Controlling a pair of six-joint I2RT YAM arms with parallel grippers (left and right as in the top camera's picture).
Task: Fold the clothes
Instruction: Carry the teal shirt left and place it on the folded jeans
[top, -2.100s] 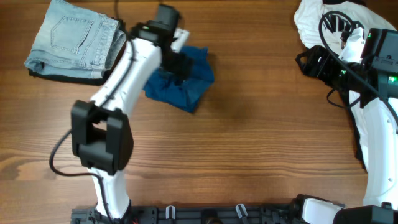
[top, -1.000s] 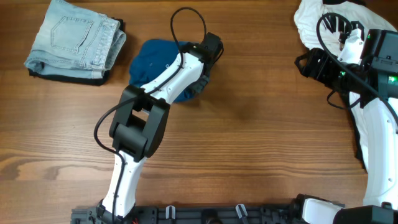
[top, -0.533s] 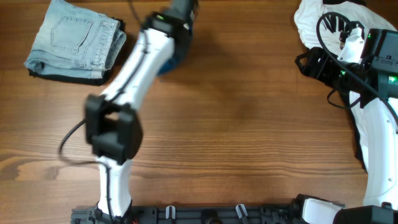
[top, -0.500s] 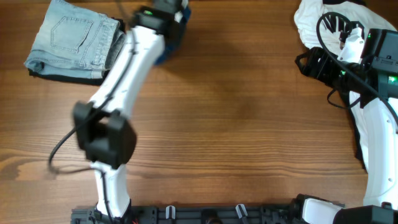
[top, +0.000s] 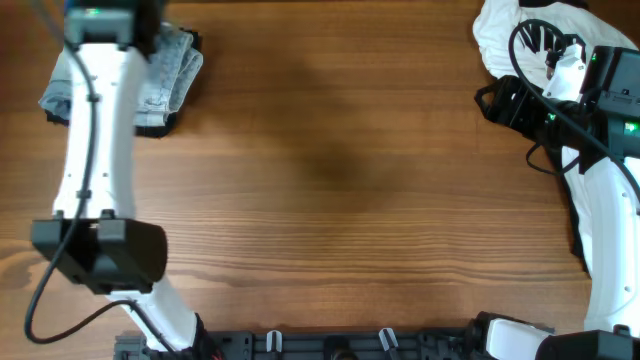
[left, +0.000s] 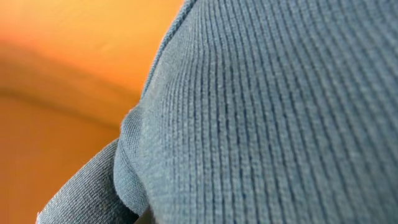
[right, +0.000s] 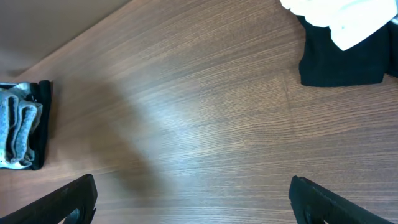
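Presently, far left of the counter (top: 350, 200): a folded light-blue denim stack (top: 170, 70) lies on a dark layer (top: 150, 128) whose edge shows along its near side; in the right wrist view the same stack (right: 18, 134) appears edge-on, with grey folds over black.

The left arm (top: 95, 130) reaches along the left edge to the far-left corner and crosses over the denim; the left hand (top: 105, 15) sits at the top border of the overhead view with its fingers nearly together, closed on the blue garment.

The left wrist view is filled by blue ribbed knit fabric (left: 280, 112), very close to the lens, with a rolled hem (left: 124, 168) at lower left and an orange blur behind; this garment is held up off the counter by the left hand.

The centre of the counter is bare wood grain.

On the right, the right hand (right: 193, 202) hovers above the counter with its fingers (right: 74, 199) spread wide apart, holding nothing.

In the far-right corner the white shirt with black lettering (top: 520, 30) lies bunched, and the right arm's wrist is over it; a black piece (right: 339, 62) lies flat on the wood with its far edge under the white cloth, touching it.
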